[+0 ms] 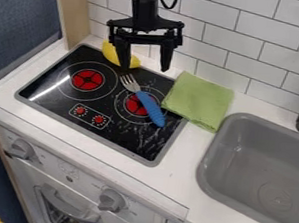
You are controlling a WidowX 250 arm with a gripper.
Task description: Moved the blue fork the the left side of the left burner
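Here's the black gripper [144,67] at the top centre of the frame, pincer wide apart, nothing between its fingers. Below it, mid-frame, the blue-handled fork [150,108] lies across the right burner [133,104], tines towards the upper left! The green cloth [199,100] sits just right, overlapping the cooktop's [53,97] edge.

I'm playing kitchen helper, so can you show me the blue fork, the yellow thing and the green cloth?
blue fork [151,108]: camera view, on its blue handle
yellow thing [110,52]: camera view, on its left part
green cloth [198,100]: camera view, on its middle
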